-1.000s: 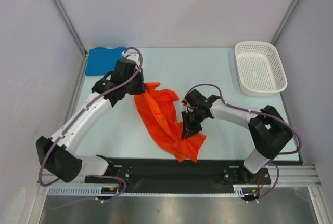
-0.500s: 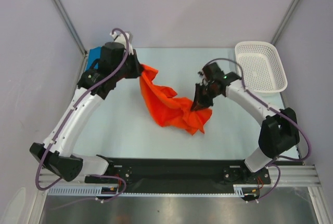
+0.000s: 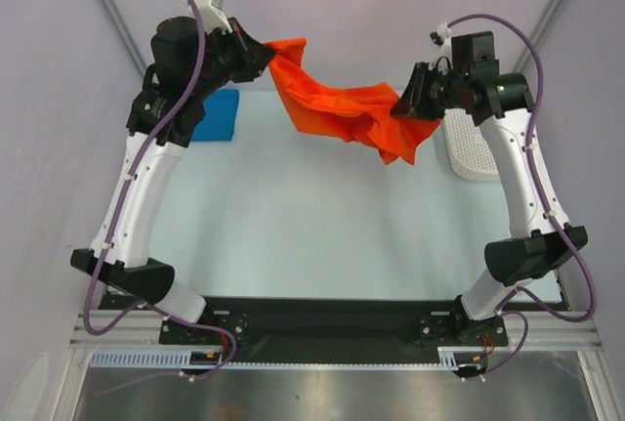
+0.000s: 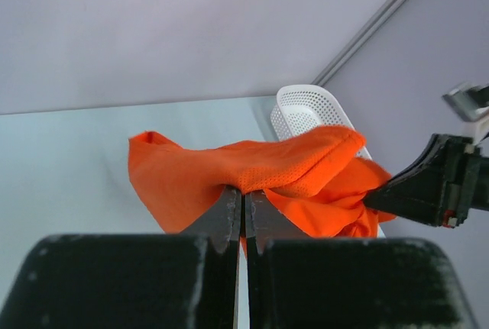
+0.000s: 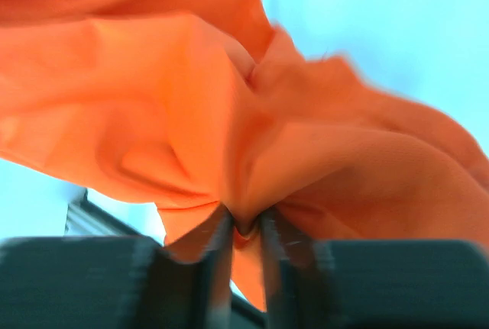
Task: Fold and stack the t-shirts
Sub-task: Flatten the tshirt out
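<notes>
**A:** The fingers of the left gripper: are they clenched on anything?

**B:** Yes, they are pressed together on an edge of the orange-red t-shirt. The right gripper pinches a bunched fold of the same shirt, though its wrist view is blurred.

**A:** Where does the shirt hang?

**B:** In the air, sagging between both grippers above the far part of the table. It is a fine mesh weave, soft and crumpled.

**A:** And the other?

**B:** The blue t-shirt lies far left on the table, half hidden behind the left arm. That makes two shirts, plus one white perforated basket, partly covered by cloth and the right arm.
</notes>
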